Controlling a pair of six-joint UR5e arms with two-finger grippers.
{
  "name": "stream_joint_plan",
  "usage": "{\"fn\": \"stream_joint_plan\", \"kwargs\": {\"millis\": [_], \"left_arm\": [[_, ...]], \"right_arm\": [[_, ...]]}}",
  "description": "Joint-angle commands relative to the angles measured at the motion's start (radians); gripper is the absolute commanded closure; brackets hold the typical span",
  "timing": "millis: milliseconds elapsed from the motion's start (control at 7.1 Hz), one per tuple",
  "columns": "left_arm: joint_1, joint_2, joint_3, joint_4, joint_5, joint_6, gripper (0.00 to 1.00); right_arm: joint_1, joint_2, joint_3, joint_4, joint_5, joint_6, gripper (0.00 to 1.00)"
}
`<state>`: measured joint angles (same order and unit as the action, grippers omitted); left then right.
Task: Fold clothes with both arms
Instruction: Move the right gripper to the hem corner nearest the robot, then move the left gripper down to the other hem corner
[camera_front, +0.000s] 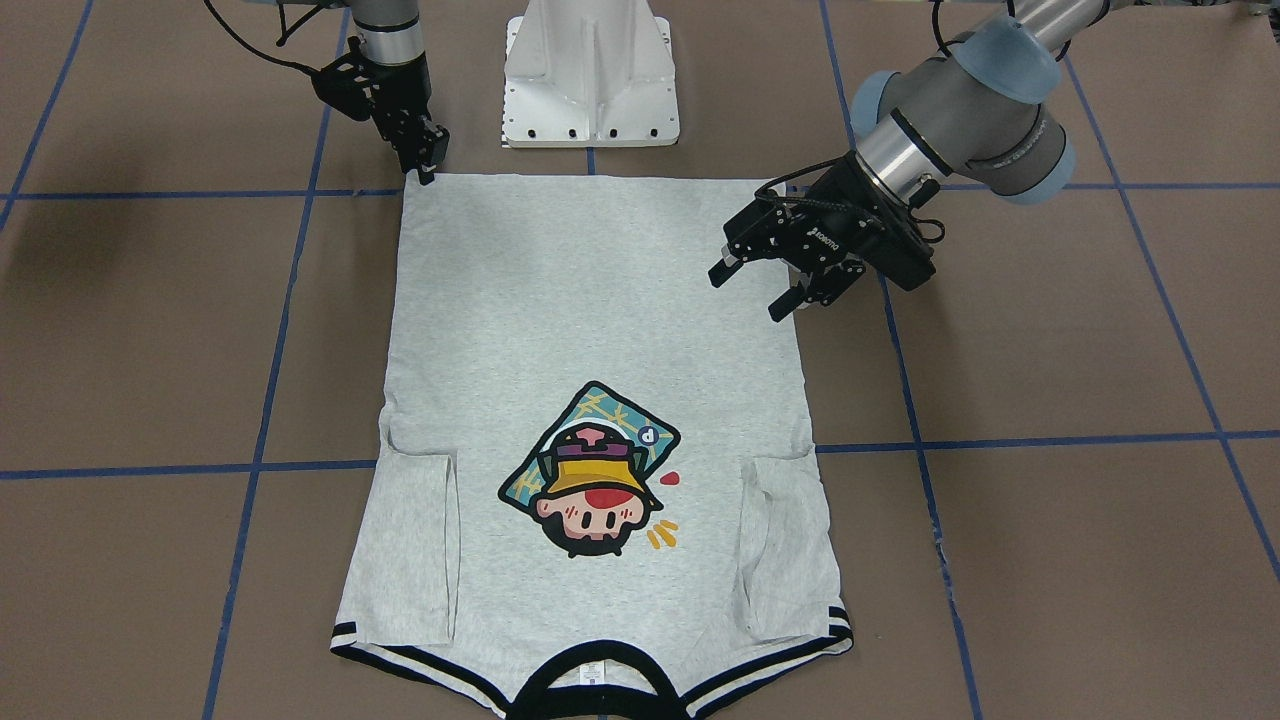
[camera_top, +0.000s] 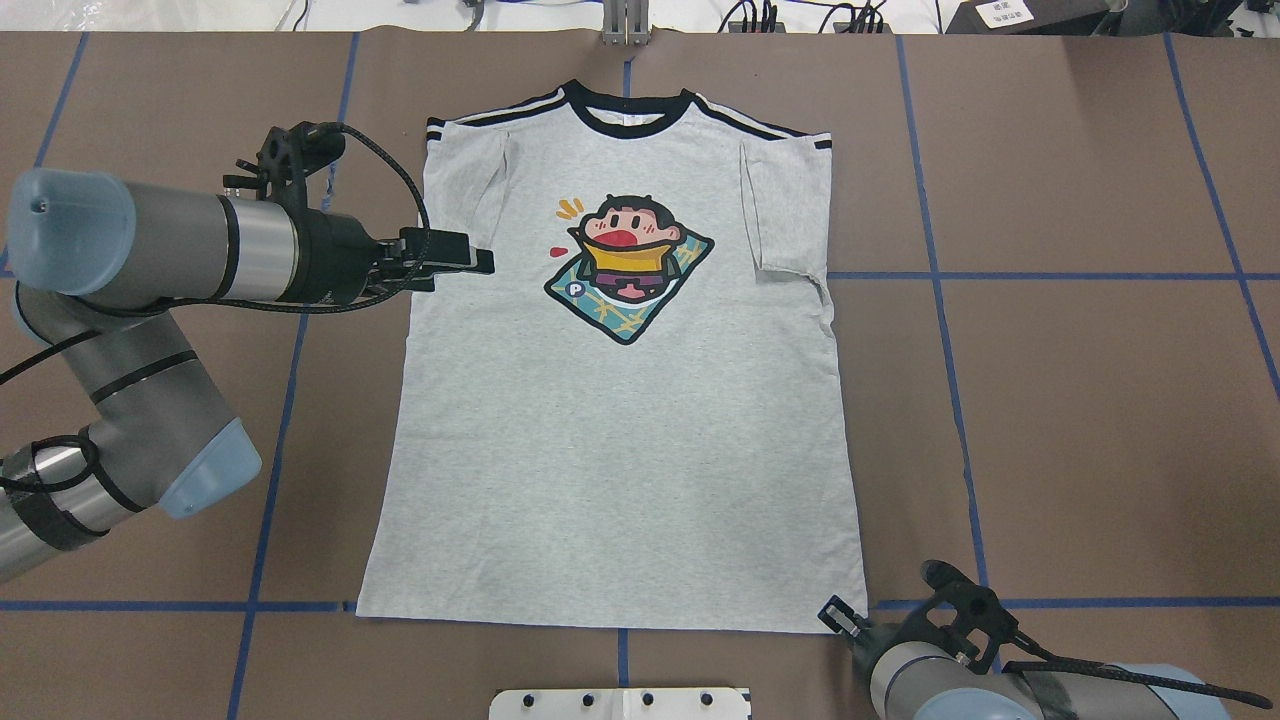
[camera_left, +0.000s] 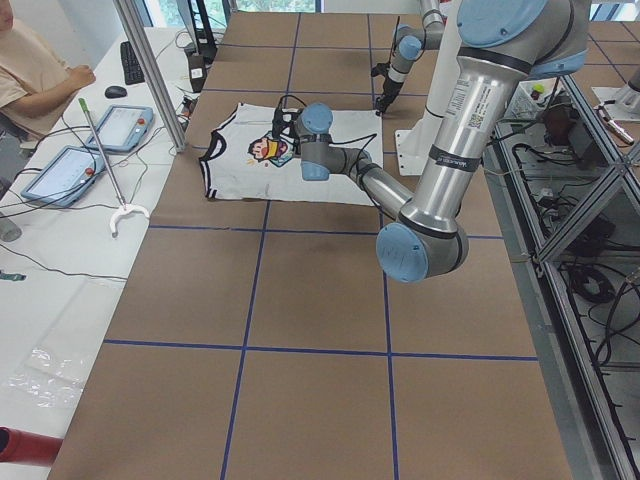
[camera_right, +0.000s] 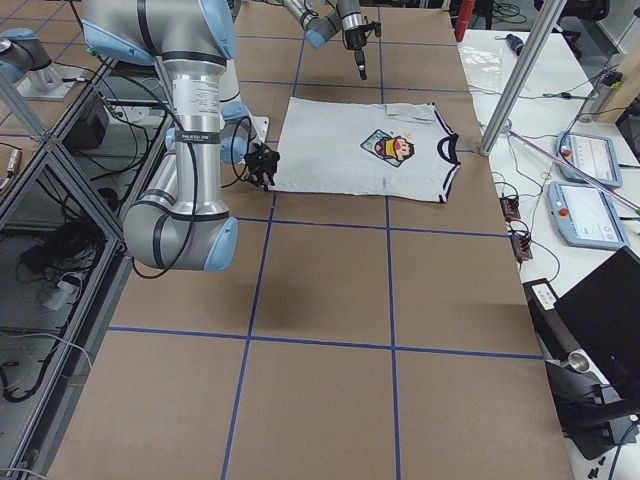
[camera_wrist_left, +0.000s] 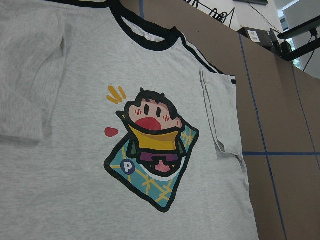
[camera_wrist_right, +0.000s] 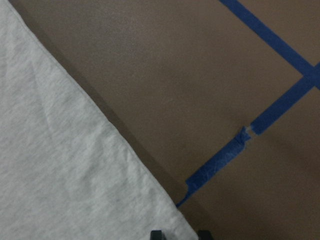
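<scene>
Lying flat and print-up in the middle of the brown table, we count one light heather-grey T-shirt. Its black collar points away from the robot and its straight hem lies nearest the single white pedestal base. One cartoon figure in a yellow top sits on the chest. Both of the two sleeves are folded inward onto the front, one along each side.

We see two arms and two grippers. The left arm reaches in from the side, and the left gripper hangs above the shirt's left edge with its two fingers clearly spread and nothing between them. The left wrist camera looks down on the print and collar.

The right arm comes down at the hem's right corner. The right gripper points at that corner, and in the right wrist view its two fingertips stand a little apart with the corner of the cloth between them. We cannot tell whether they touch the fabric.

Blue tape lines cross the table in a grid. Beyond the far edge, on a white bench, lie two touchscreen pendants, and one seated person is beside them.
</scene>
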<state>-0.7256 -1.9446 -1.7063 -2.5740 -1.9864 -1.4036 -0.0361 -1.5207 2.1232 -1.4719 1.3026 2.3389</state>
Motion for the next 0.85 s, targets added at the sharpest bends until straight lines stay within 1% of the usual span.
{"fn": "stream_joint_plan", "kwargs": {"millis": [0, 141, 282, 423, 564, 705], "left_arm": [[0.008, 0.003, 0.016, 0.003, -0.005, -0.032, 0.00], [0.033, 0.009, 0.007, 0.020, -0.005, -0.128, 0.00], [0.090, 0.038, -0.021, 0.067, 0.009, -0.180, 0.00], [0.151, 0.153, -0.136, 0.095, 0.038, -0.195, 0.00], [0.225, 0.325, -0.247, 0.097, 0.120, -0.196, 0.00], [0.304, 0.449, -0.312, 0.142, 0.217, -0.237, 0.01]], "right_arm": [[-0.001, -0.012, 0.035, -0.060, 0.006, 0.000, 1.00], [-0.001, -0.012, 0.072, -0.088, 0.009, 0.002, 1.00], [-0.001, -0.012, 0.104, -0.088, 0.009, 0.003, 1.00], [-0.002, -0.010, 0.136, -0.088, 0.009, 0.004, 1.00], [-0.002, -0.009, 0.139, -0.088, 0.010, 0.004, 1.00], [-0.001, -0.006, 0.141, -0.087, 0.011, 0.002, 1.00]]}}
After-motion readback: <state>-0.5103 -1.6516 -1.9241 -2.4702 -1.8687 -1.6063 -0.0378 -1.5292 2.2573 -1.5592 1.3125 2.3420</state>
